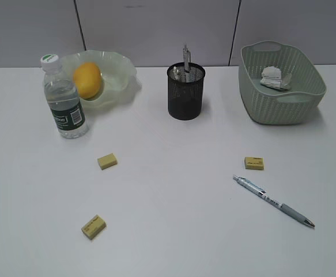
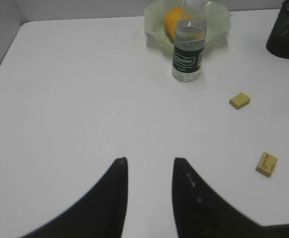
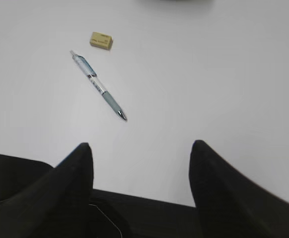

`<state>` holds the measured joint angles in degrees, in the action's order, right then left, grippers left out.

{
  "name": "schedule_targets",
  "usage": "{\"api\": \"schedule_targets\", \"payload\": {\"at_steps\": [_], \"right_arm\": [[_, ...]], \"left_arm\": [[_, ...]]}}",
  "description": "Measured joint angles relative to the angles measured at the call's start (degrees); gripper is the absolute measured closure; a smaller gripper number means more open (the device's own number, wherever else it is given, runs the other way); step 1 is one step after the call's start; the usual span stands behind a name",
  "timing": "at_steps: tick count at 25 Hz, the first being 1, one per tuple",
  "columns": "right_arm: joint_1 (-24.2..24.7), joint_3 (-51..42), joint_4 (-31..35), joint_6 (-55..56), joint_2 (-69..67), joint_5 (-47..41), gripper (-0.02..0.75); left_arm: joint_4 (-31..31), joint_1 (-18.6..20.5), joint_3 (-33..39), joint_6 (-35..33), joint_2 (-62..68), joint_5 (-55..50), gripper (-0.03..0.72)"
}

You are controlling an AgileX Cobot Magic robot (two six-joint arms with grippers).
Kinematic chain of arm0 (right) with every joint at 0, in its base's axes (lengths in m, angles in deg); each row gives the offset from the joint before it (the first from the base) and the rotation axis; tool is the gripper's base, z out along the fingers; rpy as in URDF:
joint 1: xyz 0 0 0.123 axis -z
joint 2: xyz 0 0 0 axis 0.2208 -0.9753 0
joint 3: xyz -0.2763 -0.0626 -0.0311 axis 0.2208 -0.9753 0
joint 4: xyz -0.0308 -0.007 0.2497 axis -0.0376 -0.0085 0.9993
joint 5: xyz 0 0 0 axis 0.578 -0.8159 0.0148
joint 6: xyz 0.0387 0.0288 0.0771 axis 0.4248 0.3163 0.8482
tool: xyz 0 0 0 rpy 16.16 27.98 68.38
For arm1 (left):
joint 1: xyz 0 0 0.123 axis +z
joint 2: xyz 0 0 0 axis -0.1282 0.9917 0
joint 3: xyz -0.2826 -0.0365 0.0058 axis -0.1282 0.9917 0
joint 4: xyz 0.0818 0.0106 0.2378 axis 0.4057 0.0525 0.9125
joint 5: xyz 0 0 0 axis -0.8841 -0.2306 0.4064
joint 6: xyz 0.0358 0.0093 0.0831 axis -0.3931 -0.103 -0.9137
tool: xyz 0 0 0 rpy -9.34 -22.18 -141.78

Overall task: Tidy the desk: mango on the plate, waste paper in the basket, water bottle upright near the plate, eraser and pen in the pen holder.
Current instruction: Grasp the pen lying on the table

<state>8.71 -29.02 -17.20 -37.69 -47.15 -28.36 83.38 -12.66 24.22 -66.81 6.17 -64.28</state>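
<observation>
Grey panelled wall (image 1: 156, 29) with dark seams behind

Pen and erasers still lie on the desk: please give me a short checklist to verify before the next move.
1. Mango on plate: ok.
2. Waste paper in basket: ok.
3. Water bottle upright near plate: ok.
4. Pen in pen holder: not ok, on desk.
5. Three erasers in holder: not ok.
6. Right pincer open, empty: ok.

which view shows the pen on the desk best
The right wrist view: the pen lies whole and large on bare desk, clip and tip clear. The exterior view shows it whole but smaller. The left wrist view misses it.
</observation>
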Motion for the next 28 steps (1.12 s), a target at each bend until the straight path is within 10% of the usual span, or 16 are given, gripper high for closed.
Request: {"api": "schedule_targets", "payload": {"at_steps": [17,28], "right_arm": [[-15.4,12.5,-2.0,-1.6,-44.7,3.0,0.248],[-16.5,15.3,1.0,-11.6,-67.7,13.3,0.248]], "left_arm": [[0.6,-0.6,0.0,0.0,0.0,0.1,0.449],[0.6,-0.6,0.0,0.0,0.0,0.1,0.449]]}}
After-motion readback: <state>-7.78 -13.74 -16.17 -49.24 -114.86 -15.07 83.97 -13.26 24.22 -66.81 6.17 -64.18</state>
